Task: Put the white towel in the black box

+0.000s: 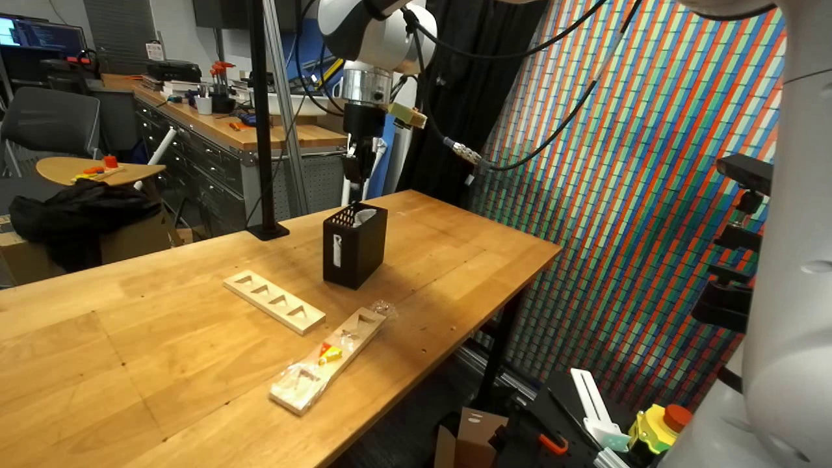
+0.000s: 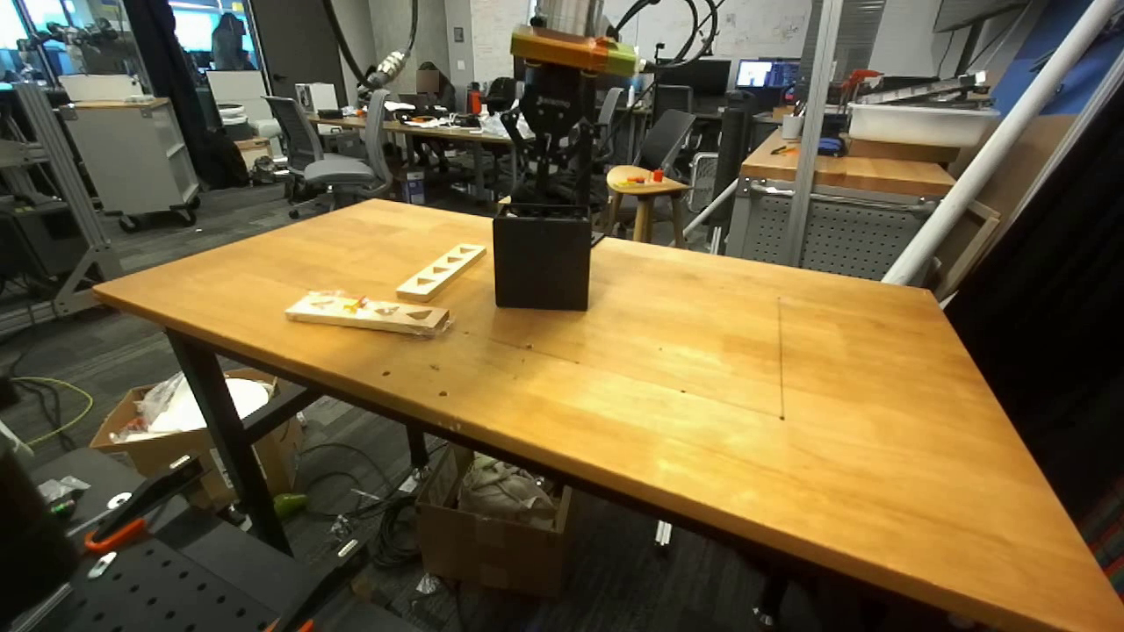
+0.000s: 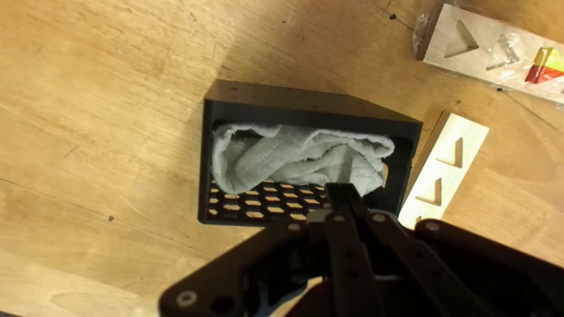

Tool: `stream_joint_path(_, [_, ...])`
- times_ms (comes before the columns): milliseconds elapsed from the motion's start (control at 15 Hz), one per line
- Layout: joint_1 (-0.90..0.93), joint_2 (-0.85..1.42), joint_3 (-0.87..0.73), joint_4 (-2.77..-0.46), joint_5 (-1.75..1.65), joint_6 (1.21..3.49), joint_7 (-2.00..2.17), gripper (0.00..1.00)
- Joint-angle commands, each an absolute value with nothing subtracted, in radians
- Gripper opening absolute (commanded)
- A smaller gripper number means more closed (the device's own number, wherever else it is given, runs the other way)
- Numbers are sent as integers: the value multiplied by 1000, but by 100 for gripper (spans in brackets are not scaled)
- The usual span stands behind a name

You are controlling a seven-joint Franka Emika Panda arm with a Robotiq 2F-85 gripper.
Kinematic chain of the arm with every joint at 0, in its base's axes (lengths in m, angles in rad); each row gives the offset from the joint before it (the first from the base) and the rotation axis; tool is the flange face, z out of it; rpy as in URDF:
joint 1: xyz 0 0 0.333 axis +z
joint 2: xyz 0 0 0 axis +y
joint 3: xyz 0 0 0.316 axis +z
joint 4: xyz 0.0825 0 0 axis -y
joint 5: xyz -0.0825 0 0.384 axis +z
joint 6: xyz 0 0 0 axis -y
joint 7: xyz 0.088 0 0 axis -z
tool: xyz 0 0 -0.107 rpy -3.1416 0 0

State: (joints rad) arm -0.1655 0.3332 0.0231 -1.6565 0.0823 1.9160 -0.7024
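Placement, apparently in its closing stage: the rumpled off-white cloth towel (image 3: 293,152) lies inside the upright, honeycomb-perforated black box (image 1: 368,253). Above it, the black two-fingered gripper (image 3: 346,190), jaws together, seems to hold nothing; the next move probably calls for withdrawing straight upward.

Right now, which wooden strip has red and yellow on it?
The plastic-wrapped strip. The other strip is unwrapped and shows only plain wood.

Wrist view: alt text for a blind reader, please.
A rumpled white towel lies inside a black box with honeycomb holes, seen from above. The shut gripper juts in from the picture's bottom edge. At right are an unwrapped wooden strip and a plastic-wrapped wooden strip.
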Motion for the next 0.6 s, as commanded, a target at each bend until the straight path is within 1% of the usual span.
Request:
stream_joint_path(0, [-146, 309, 17, -1677, 52, 1953, -721, 4])
stream_joint_path(533, [-145, 320, -6, -1686, -1, 2013, -677, 4])
